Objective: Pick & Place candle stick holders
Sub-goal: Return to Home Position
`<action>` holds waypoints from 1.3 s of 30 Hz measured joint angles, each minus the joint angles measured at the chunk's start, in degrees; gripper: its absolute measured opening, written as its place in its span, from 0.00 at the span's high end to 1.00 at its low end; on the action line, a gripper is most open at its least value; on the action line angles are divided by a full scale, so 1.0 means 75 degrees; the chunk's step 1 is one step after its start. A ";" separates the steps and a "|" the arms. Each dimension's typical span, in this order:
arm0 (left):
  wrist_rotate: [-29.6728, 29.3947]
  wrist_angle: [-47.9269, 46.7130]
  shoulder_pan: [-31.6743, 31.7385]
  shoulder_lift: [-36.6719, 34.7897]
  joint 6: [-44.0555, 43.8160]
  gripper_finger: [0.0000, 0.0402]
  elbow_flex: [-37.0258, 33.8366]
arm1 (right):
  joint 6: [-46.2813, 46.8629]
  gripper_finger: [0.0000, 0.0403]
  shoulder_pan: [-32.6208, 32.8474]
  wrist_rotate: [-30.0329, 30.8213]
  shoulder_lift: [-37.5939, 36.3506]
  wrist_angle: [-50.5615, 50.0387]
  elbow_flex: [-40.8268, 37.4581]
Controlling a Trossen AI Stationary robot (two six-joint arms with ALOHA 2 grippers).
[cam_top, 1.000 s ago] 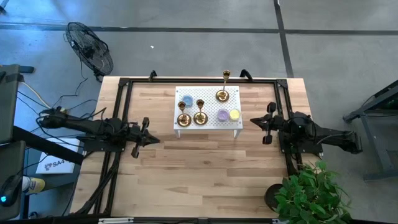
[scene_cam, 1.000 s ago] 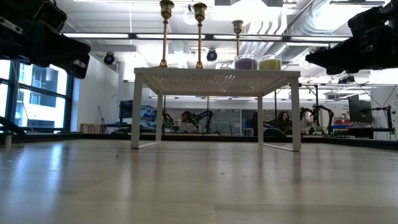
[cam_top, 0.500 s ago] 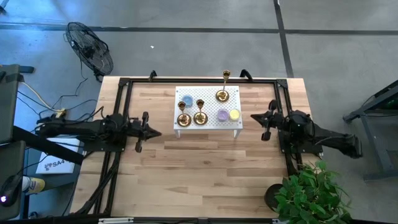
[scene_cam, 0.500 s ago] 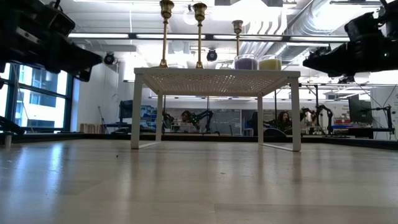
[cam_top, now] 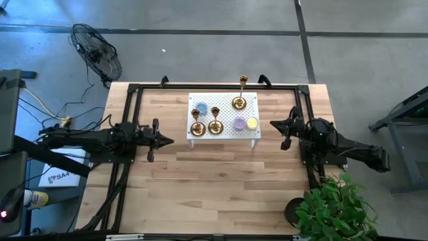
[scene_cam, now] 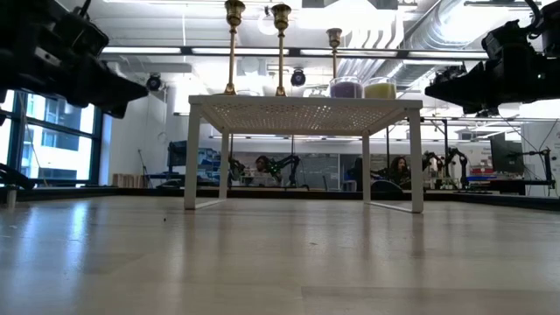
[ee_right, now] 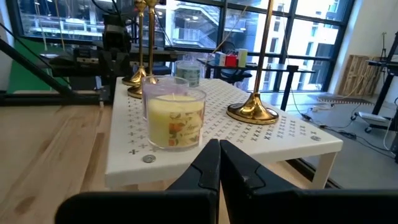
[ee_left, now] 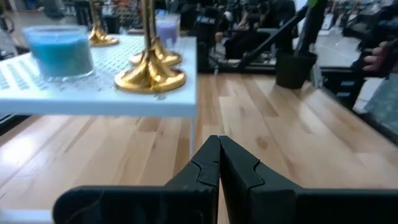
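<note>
A: How do the jaws stand?
B: The left gripper (ee_left: 219, 155) has its jaws pressed together with nothing between them. The right gripper (ee_right: 219, 158) is the same, closed and empty

A: And where are they?
B: In the high view the left gripper sits left of centre and the right gripper right of centre. Each is near one end of the white shelf (cam_top: 207, 100) and touches nothing. It reads as both arms held clear so nothing on the shelf gets knocked

A: The candle stick holders?
B: All three candle stick holders (cam_top: 215, 126) stand upright on the shelf top, upper centre of the high view. Two are side by side on its left half and one stands alone by the upper edge. A blue candle (cam_top: 200, 108) sits just beside the pair, and a purple candle (cam_top: 239, 123) and a yellow candle (cam_top: 252, 123) sit close together at the right. The wide bases probably keep them steady, and the placing looks finished

A: Any writing?
B: The yellow candle's jar carries a pictured label, but no words can be read. A white sheet (cam_top: 55, 177) on the floor, lower left of the high view, shows dark letters that begin with SA
</note>
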 joint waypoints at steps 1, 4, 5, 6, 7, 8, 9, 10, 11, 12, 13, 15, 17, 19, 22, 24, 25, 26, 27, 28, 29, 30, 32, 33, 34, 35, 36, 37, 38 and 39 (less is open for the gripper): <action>-0.0077 -0.0076 0.0000 0.0001 0.0000 1.00 0.0000 | -0.0007 1.00 0.0000 0.0003 0.0000 0.0000 0.0000; -0.0176 -0.0422 0.0000 0.0001 -0.0003 1.00 0.0000 | -0.0010 1.00 0.0000 0.0000 0.0000 -0.0003 0.0000; -0.0179 -0.0552 0.0000 -0.0001 -0.0003 1.00 0.0000 | -0.0010 1.00 0.0000 0.0001 0.0000 -0.0004 0.0000; -0.0179 -0.0662 0.0000 0.0001 -0.0003 1.00 0.0000 | 0.0031 1.00 0.0000 -0.0001 0.0000 -0.0006 0.0000; -0.0176 -0.0749 0.0000 0.0001 -0.0003 1.00 0.0000 | 0.0144 1.00 0.0000 -0.0011 0.0000 -0.0007 0.0000; -0.0173 -0.0832 0.0000 -0.0001 -0.0005 1.00 0.0000 | 0.0244 1.00 0.0000 -0.0022 0.0000 -0.0012 0.0000; -0.0175 -0.0880 0.0000 0.0001 -0.0009 1.00 0.0000 | 0.0342 1.00 0.0000 -0.0029 0.0000 -0.0012 0.0000; -0.0176 -0.0904 0.0000 0.0001 -0.0006 1.00 0.0000 | 0.0383 1.00 0.0000 -0.0029 0.0000 -0.0012 0.0000; -0.0176 -0.0908 0.0000 0.0001 -0.0011 1.00 0.0000 | 0.0380 1.00 0.0000 -0.0029 0.0000 -0.0012 0.0000; -0.0171 -0.0902 0.0000 0.0001 -0.0023 1.00 0.0000 | 0.0380 1.00 0.0000 -0.0029 0.0000 -0.0012 0.0000; -0.0161 -0.0905 0.0000 0.0001 -0.0026 1.00 0.0000 | 0.0380 1.00 0.0000 -0.0029 0.0000 -0.0013 0.0000; -0.0068 -0.0905 0.0000 0.0001 -0.0022 1.00 0.0000 | 0.0380 1.00 0.0000 -0.0031 0.0000 -0.0015 0.0000; 0.0004 -0.0902 0.0000 0.0001 -0.0018 1.00 0.0000 | 0.0380 1.00 0.0000 -0.0032 0.0000 -0.0015 0.0000; 0.0031 -0.0902 0.0000 0.0001 -0.0017 1.00 0.0000 | 0.0380 1.00 0.0000 -0.0032 0.0000 -0.0015 0.0000; 0.0196 -0.0853 0.0000 0.0001 0.0029 1.00 0.0000 | 0.0380 1.00 0.0000 -0.0032 0.0000 -0.0017 0.0000; 0.0212 -0.0827 0.0000 0.0000 0.0151 1.00 0.0000 | 0.0380 1.00 0.0000 -0.0033 0.0000 -0.0017 0.0000; 0.0185 -0.0829 0.0000 0.0001 0.0202 1.00 0.0000 | 0.0380 1.00 0.0000 -0.0033 0.0000 -0.0017 0.0000; 0.0092 -0.0830 0.0000 0.0001 0.0207 1.00 0.0000 | 0.0380 1.00 0.0000 -0.0034 0.0000 -0.0017 0.0000; -0.0016 -0.0840 0.0000 -0.0001 0.0204 1.00 0.0000 | 0.0380 1.00 0.0000 -0.0035 0.0000 -0.0017 0.0000; -0.0141 -0.0872 0.0000 0.0001 0.0204 1.00 0.0000 | 0.0380 1.00 0.0000 -0.0035 0.0000 -0.0017 0.0000; -0.0243 -0.0909 0.0000 0.0001 0.0204 1.00 0.0000 | 0.0380 1.00 0.0000 -0.0035 0.0000 -0.0017 0.0000; -0.0352 -0.0949 0.0000 0.0001 0.0204 1.00 0.0000 | 0.0380 1.00 0.0000 -0.0035 0.0000 -0.0017 0.0000; -0.0463 -0.0961 0.0000 0.0001 0.0204 1.00 0.0000 | 0.0380 1.00 0.0000 -0.0035 0.0000 -0.0017 -0.0003; -0.0479 -0.0960 0.0000 0.0001 0.0204 1.00 0.0000 | 0.0380 1.00 0.0000 -0.0037 0.0000 -0.0017 -0.0003; -0.0474 -0.0960 0.0000 0.0001 0.0188 1.00 0.0000 | 0.0380 1.00 0.0000 -0.0038 0.0000 -0.0017 -0.0003; -0.0443 -0.0963 0.0000 0.0001 0.0006 1.00 0.0000 | 0.0380 1.00 0.0000 -0.0038 0.0000 -0.0017 -0.0003; -0.0348 -0.0959 -0.0003 0.0001 -0.0328 1.00 0.0000 | 0.0380 1.00 0.0000 -0.0037 0.0000 -0.0017 -0.0003; -0.0287 -0.0952 -0.0003 0.0001 -0.0659 1.00 0.0000 | 0.0380 1.00 0.0000 -0.0038 0.0000 -0.0017 -0.0003; -0.0245 -0.0938 -0.0003 0.0001 -0.0934 1.00 0.0000 | 0.0380 1.00 0.0000 -0.0040 0.0000 -0.0017 -0.0003; -0.0211 -0.0937 -0.0003 0.0001 -0.1124 1.00 0.0000 | 0.0380 1.00 0.0000 -0.0038 0.0000 -0.0017 -0.0003</action>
